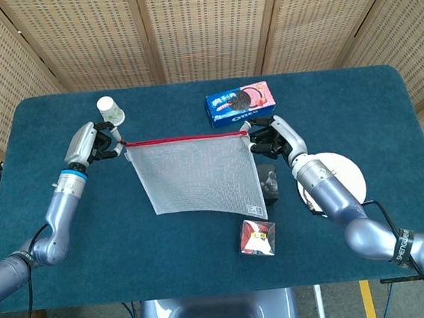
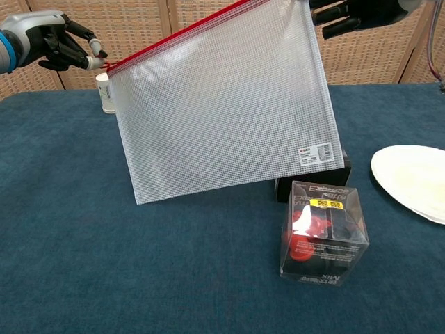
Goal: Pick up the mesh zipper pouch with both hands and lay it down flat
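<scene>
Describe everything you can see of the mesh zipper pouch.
The mesh zipper pouch is a flat rectangle of translucent white mesh with a red zipper strip along its top edge and a small white label near one lower corner. It hangs in the air, stretched between the two hands: the left hand pinches one top corner, the right hand the other. In the chest view its top edge slopes up toward the right hand, and its lower edge appears clear of the table. It looks empty.

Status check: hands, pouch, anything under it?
Left hand and right hand each pinch a top corner of the mesh zipper pouch. Pouch hangs stretched, clear of the table. Black box sits under its right end, clear box in front of it.
</scene>
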Tool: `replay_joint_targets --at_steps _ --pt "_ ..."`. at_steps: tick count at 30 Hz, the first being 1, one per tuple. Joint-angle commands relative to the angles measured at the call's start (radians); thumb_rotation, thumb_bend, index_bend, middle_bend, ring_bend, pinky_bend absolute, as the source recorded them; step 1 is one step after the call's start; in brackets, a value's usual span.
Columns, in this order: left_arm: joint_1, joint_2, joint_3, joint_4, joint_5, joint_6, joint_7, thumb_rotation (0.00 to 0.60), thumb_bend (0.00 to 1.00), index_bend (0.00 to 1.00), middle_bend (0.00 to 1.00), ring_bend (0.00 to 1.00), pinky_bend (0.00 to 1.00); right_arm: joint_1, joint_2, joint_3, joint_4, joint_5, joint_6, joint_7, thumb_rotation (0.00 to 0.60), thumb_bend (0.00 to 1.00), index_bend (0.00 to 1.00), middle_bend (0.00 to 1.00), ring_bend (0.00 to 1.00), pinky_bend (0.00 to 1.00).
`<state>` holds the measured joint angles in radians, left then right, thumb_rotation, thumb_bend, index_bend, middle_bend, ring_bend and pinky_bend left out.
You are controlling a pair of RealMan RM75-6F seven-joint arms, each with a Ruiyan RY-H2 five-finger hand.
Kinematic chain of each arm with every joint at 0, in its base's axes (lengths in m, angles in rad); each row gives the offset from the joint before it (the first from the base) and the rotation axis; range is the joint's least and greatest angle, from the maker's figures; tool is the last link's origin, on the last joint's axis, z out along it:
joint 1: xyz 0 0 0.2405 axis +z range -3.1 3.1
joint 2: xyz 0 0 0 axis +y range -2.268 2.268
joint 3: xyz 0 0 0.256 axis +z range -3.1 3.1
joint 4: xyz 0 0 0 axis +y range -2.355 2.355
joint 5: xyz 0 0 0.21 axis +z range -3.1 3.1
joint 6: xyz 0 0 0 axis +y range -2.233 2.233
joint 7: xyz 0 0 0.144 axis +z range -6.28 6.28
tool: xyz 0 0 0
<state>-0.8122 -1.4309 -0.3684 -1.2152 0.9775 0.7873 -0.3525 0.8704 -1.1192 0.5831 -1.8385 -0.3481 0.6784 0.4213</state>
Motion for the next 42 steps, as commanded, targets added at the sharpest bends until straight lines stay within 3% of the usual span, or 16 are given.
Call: replay_joint_targets --at_steps 1,15,17,18,19,20,21,22,23,24,26,29,38,39,41,42 --pt "0.010 0.007 0.002 0.013 0.016 -0.008 -0.020 0.600 1.00 0.90 1.00 0.99 1.00 -0.002 0.001 -0.003 0.004 -0.002 -0.002 0.005 0.600 0.81 0.75 0.92 0.87 1.00" --pt "0.027 0.017 -0.005 0.048 0.047 -0.040 -0.086 0.600 1.00 0.90 1.00 0.99 1.00 0.004 -0.011 -0.023 0.030 -0.004 -0.004 0.018 0.600 0.81 0.75 0.92 0.87 1.00" --pt "0.028 0.016 -0.004 0.048 0.056 -0.045 -0.099 0.600 0.96 0.89 1.00 0.99 1.00 0.002 -0.014 -0.021 0.035 -0.006 -0.014 0.028 0.600 0.81 0.75 0.92 0.87 1.00" --pt "0.029 0.016 -0.003 0.049 0.066 -0.046 -0.109 0.600 0.87 0.83 1.00 0.99 1.00 0.001 -0.015 -0.022 0.039 -0.010 -0.018 0.029 0.600 0.79 0.75 0.92 0.87 1.00" --pt "0.031 0.016 -0.003 0.048 0.076 -0.047 -0.119 0.600 0.68 0.68 0.99 0.99 1.00 0.001 -0.016 -0.025 0.043 -0.017 -0.018 0.026 0.600 0.71 0.71 0.91 0.87 1.00" --pt "0.032 0.017 -0.002 0.047 0.085 -0.049 -0.133 0.600 0.52 0.55 0.99 0.99 1.00 0.000 -0.017 -0.030 0.045 -0.031 -0.021 0.021 0.600 0.55 0.61 0.91 0.87 1.00" --pt "0.034 0.020 -0.002 0.046 0.098 -0.054 -0.151 0.600 0.27 0.33 0.98 0.99 1.00 -0.001 -0.016 -0.039 0.050 -0.050 -0.025 0.010 0.600 0.42 0.52 0.90 0.87 1.00" --pt "0.035 0.024 0.000 0.045 0.106 -0.059 -0.161 0.600 0.09 0.14 0.97 0.99 1.00 -0.001 -0.017 -0.047 0.055 -0.065 -0.022 -0.001 0.600 0.21 0.37 0.90 0.86 1.00" --pt "0.036 0.029 0.002 0.045 0.117 -0.064 -0.170 0.600 0.03 0.07 0.97 0.99 1.00 -0.001 -0.019 -0.057 0.060 -0.081 -0.011 -0.014 0.600 0.08 0.23 0.89 0.86 1.00" --pt "0.036 0.034 0.004 0.043 0.127 -0.066 -0.175 0.600 0.00 0.01 0.97 0.99 1.00 -0.002 -0.022 -0.063 0.062 -0.092 0.000 -0.024 0.600 0.03 0.17 0.88 0.86 1.00" --pt "0.038 0.046 0.009 0.040 0.147 -0.061 -0.175 0.600 0.00 0.00 0.97 0.99 1.00 -0.003 -0.025 -0.077 0.065 -0.113 0.031 -0.047 0.600 0.00 0.08 0.88 0.86 1.00" --pt "0.044 0.064 0.010 0.025 0.167 -0.039 -0.168 0.600 0.00 0.00 0.96 0.99 1.00 -0.008 -0.019 -0.097 0.061 -0.139 0.064 -0.081 0.600 0.00 0.04 0.88 0.86 1.00" --pt "0.099 0.166 0.019 -0.082 0.207 0.063 -0.112 0.600 0.00 0.00 0.93 0.97 1.00 -0.104 0.043 -0.180 0.004 -0.335 0.227 -0.197 0.600 0.00 0.03 0.87 0.86 1.00" --pt "0.108 0.178 0.024 -0.092 0.213 0.079 -0.097 0.600 0.00 0.00 0.90 0.94 1.00 -0.121 0.048 -0.189 0.003 -0.368 0.250 -0.205 0.600 0.00 0.04 0.87 0.85 1.00" --pt "0.148 0.206 0.040 -0.124 0.237 0.155 -0.051 0.598 0.00 0.00 0.75 0.79 0.91 -0.175 0.058 -0.228 0.015 -0.485 0.341 -0.239 0.600 0.00 0.07 0.83 0.83 1.00" --pt "0.158 0.212 0.045 -0.131 0.240 0.171 -0.039 0.593 0.00 0.00 0.59 0.63 0.76 -0.188 0.058 -0.239 0.022 -0.516 0.363 -0.248 0.600 0.00 0.08 0.81 0.81 0.99"
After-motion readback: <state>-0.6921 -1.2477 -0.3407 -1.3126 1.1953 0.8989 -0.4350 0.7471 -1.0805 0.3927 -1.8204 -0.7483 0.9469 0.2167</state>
